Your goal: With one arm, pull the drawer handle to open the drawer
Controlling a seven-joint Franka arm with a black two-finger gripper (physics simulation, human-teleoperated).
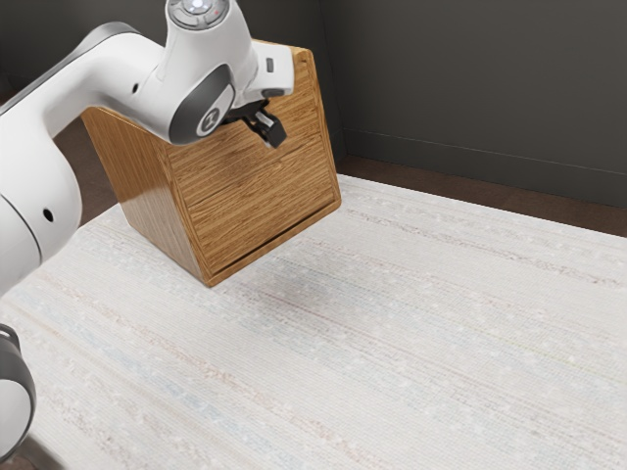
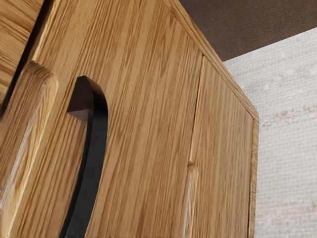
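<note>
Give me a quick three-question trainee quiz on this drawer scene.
1. True or false: the pincer is close to the upper front of the wooden cabinet.
2. The handle is: A black, B silver, C red.
3. What does the cabinet stand on?
Key: 1 true; 2 A; 3 the pale rug.
</note>
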